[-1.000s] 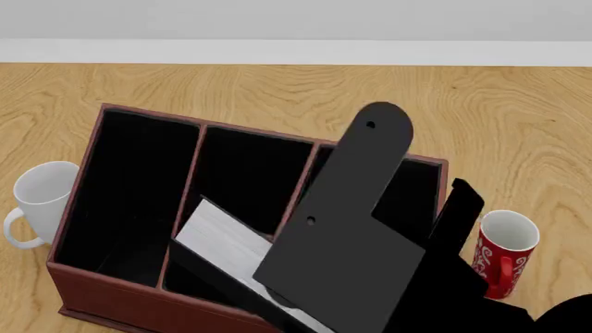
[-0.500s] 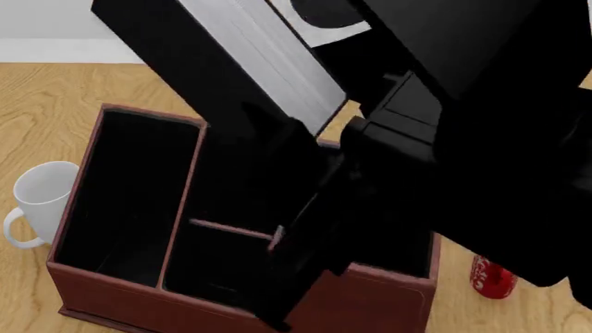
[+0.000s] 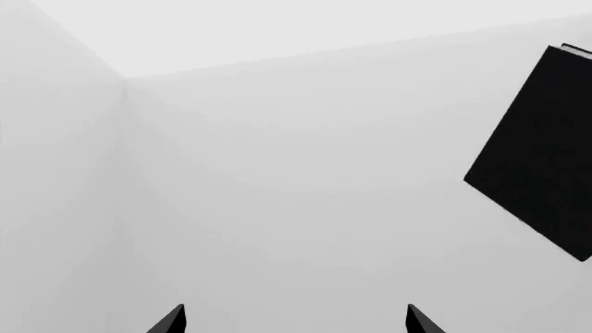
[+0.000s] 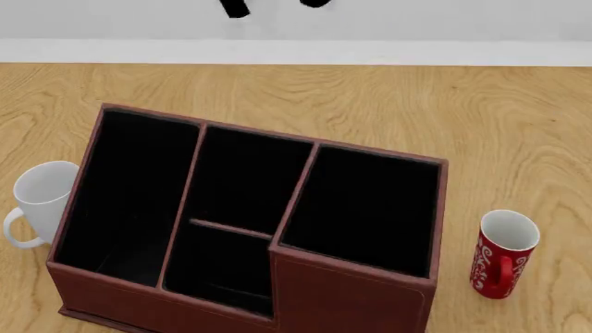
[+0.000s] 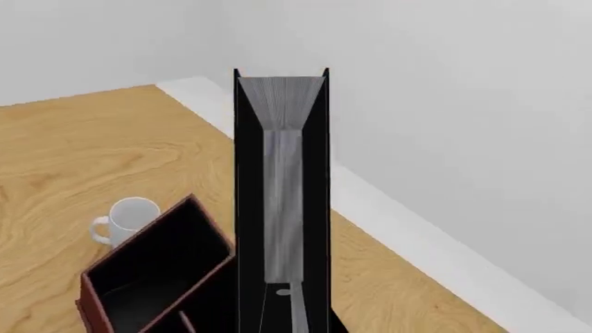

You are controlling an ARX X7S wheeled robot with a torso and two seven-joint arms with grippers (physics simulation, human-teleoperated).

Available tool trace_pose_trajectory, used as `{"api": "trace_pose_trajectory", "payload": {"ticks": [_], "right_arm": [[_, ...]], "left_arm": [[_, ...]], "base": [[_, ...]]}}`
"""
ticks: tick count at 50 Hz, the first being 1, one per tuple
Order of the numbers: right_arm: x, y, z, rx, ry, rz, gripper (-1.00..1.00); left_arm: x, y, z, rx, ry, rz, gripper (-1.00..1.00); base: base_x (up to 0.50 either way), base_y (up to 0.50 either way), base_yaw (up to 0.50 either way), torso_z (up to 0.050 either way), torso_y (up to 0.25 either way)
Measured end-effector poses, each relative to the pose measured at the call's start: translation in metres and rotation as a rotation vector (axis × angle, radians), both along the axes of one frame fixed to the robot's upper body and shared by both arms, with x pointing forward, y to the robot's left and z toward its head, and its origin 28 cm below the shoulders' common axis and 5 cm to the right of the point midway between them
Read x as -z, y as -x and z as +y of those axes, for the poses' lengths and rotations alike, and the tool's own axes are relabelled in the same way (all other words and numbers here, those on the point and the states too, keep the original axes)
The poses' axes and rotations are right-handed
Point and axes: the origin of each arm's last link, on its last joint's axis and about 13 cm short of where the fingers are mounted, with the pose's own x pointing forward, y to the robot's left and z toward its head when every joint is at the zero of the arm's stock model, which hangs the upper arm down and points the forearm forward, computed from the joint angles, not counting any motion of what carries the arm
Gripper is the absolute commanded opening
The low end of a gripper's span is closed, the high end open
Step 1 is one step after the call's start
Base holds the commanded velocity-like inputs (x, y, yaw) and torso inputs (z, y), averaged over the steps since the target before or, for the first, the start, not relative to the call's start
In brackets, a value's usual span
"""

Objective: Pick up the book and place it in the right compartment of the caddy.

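Book-wise, the plain black hardcover with white page edges (image 5: 282, 201) hangs high above the desk (image 4: 481, 104), seemingly carried by the right gripper, whose jaws I cannot see. That height should let it clear the reddish-brown leather-look caddy (image 4: 351, 298), whose right compartment (image 4: 365, 208) lies open and unobstructed. A white mug (image 4: 41, 201) and red patterned mug (image 4: 500, 260) flank it; the left gripper (image 3: 294, 320) is spread, empty.

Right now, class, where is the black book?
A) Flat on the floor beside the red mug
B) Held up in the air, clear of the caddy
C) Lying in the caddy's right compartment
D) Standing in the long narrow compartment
B: the right wrist view shows the book raised above the caddy, whose compartments all show empty in the head view.
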Motion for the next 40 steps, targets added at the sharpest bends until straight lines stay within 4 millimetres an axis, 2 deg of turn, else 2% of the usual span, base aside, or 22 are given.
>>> {"api": "trace_pose_trajectory", "payload": {"ticks": [5, 12, 26, 40], "right_arm": [[-0.012, -0.006, 0.005, 0.061, 0.008, 0.07, -1.0], [-0.012, -0.018, 0.013, 0.111, 0.063, 0.19, -1.0], [0.0, -0.041, 0.02, 0.153, 0.174, 0.378, -1.0], [0.021, -0.054, 0.014, 0.198, 0.247, 0.496, -1.0]], "left_arm": [[0.0, 0.002, 0.001, -0.003, 0.002, -0.005, 1.0], [0.0, 0.004, 0.002, -0.006, 0.006, -0.005, 1.0], [0.008, 0.002, 0.002, -0.004, 0.02, 0.01, 1.0], [0.011, 0.001, 0.003, -0.008, 0.027, 0.014, 1.0]], "base": [[0.0, 0.0, 0.0, 0.0, 0.0], [0.0, 0.0, 0.0, 0.0, 0.001], [0.0, 0.0, 0.0, 0.0, 0.001], [0.0, 0.0, 0.0, 0.0, 0.001]]}}
